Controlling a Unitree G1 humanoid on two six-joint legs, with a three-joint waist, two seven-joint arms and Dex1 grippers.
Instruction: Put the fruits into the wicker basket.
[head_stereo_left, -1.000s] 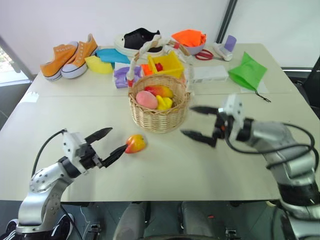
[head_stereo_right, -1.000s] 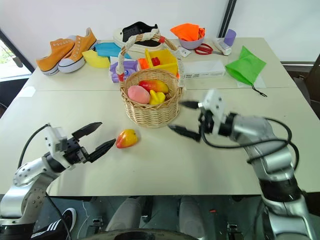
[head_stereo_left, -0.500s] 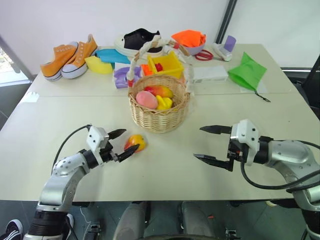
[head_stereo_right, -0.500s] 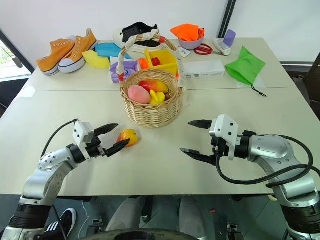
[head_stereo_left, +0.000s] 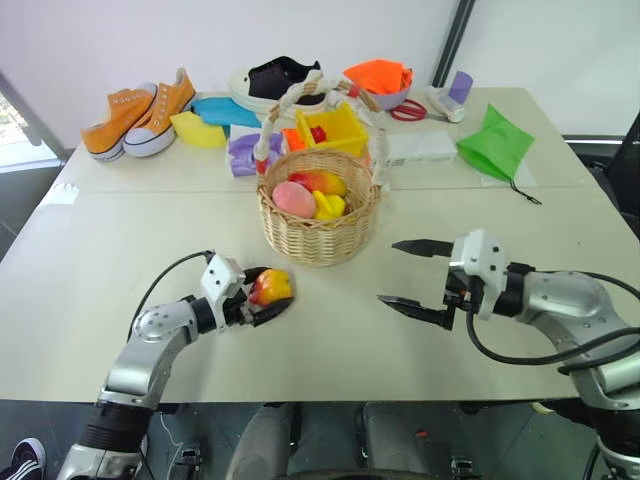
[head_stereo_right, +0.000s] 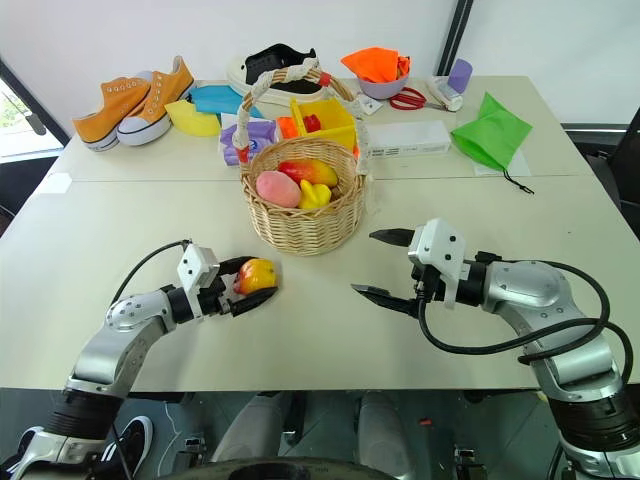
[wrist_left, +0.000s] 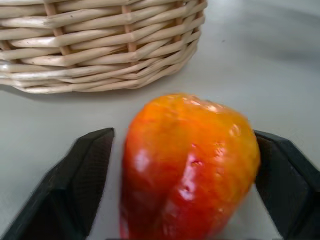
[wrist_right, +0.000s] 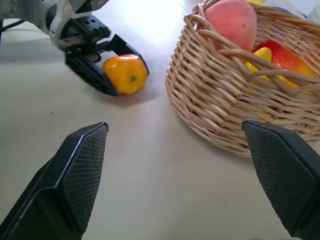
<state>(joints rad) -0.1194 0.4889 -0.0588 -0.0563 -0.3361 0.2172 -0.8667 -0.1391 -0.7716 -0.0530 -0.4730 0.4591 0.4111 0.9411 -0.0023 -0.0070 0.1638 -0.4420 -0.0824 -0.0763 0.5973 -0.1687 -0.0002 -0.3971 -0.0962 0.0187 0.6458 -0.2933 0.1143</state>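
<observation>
Beside the wicker basket (head_stereo_left: 318, 222), left fingers (head_stereo_left: 262, 272) start to close around mango (head_stereo_left: 272, 286) (tabletop).

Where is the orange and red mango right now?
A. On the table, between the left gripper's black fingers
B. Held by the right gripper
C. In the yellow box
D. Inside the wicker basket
A. The mango lies on the table in front of the wicker basket, with the left gripper closing around it.
</observation>
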